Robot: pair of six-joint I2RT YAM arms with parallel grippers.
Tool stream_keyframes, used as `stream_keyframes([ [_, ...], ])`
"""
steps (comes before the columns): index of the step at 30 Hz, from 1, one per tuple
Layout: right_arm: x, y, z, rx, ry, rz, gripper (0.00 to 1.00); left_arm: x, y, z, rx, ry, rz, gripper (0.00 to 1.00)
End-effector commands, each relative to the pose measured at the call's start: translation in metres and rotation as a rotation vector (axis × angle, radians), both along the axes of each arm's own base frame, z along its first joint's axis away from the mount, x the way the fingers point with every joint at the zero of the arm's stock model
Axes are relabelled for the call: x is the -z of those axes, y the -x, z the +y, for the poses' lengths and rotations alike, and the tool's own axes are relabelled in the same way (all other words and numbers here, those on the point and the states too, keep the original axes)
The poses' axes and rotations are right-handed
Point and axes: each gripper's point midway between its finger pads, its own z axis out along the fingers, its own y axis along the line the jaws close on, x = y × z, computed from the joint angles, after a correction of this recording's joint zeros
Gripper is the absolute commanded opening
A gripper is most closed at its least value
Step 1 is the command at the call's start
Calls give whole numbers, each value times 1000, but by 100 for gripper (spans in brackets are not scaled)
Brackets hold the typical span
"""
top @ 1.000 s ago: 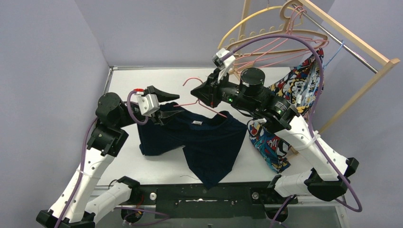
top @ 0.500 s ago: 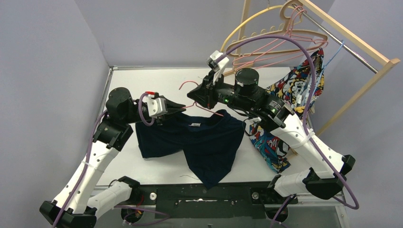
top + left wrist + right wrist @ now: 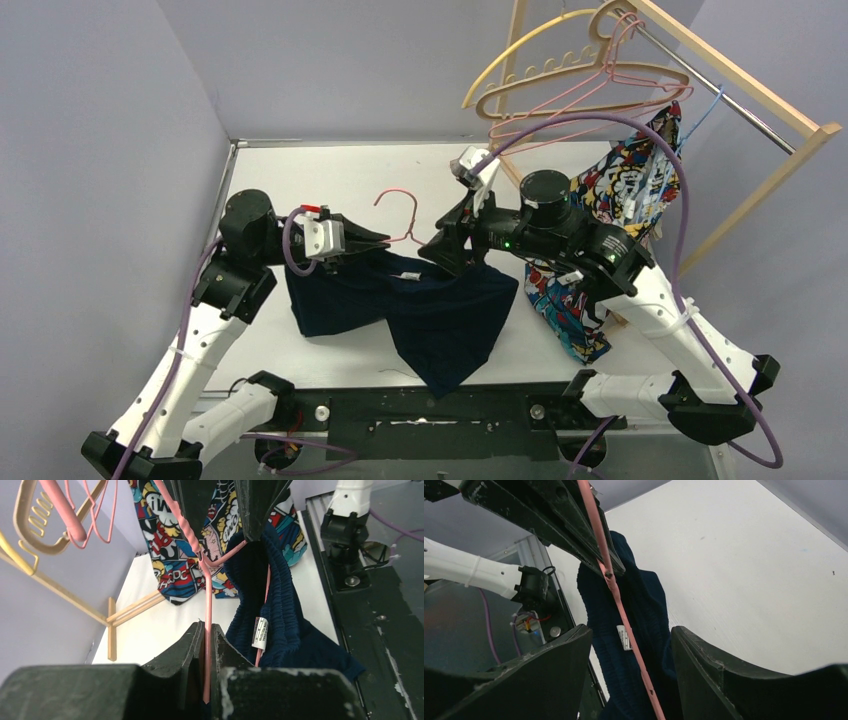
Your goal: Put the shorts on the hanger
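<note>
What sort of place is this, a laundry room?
Likely a lab test booth, not a home: a left arm and right arm bolted to a white table, plain partition walls around it, and a wooden rack holding spare hangers.

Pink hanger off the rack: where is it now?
Overhead, the pink hanger stands mid-table, hook up, between the left gripper, clamped on its wire, and the open right gripper, at the waistband of the navy shorts.

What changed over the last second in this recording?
The left hand closed on the pink hanger, taking it over. The right hand then let go, opened and drew back rightward and nearer. The hanger shifted slightly nearer. The navy shorts and comic-print garment stayed put.
</note>
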Motion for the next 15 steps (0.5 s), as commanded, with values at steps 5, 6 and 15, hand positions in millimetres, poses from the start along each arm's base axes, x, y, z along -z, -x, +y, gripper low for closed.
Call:
stream_keyframes([
  [5,18,27,-8,-106,4,40,54,-31,22,-2,108,78,-106,0],
  [6,20,29,-8,-107,3,45,53,-31,23,-2,112,80,-104,0],
  [15,31,35,-7,-126,-13,87,38,-35,30,-4,141,138,-106,0],
])
